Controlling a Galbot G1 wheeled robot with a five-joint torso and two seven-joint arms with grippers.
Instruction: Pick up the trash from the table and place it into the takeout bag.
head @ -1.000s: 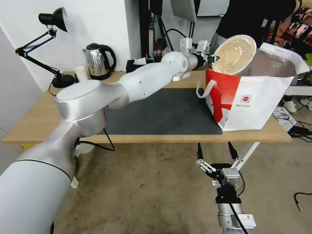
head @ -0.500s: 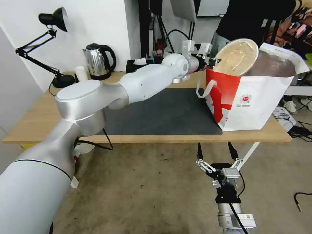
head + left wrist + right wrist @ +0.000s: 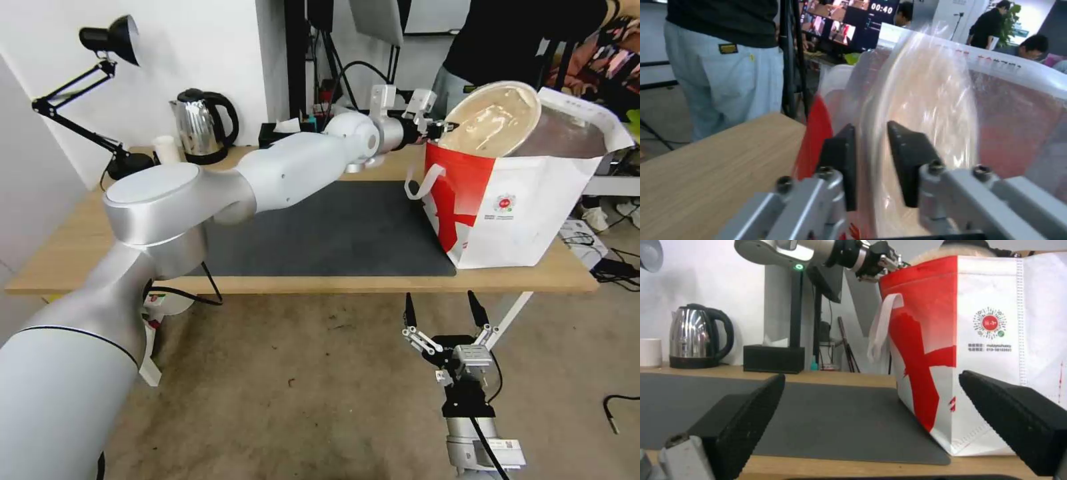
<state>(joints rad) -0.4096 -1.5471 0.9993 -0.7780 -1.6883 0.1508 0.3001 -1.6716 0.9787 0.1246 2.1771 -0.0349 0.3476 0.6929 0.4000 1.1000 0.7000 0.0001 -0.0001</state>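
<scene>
while left end effector reaches over open top of large boxy white and red takeout bag, its black pads parting around rim of tilted tan paper bowl, bowl partly inside bag mouth. bag stands at right end of light-wood surface, on edge of dark grey rectangular mat. right end effector low before surface, fingers spread, grasping nothing.

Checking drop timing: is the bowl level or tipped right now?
Tipped. The bowl leans steeply at the takeout bag mouth, inside facing the head camera, its rim between the left gripper's opening fingers.
</scene>
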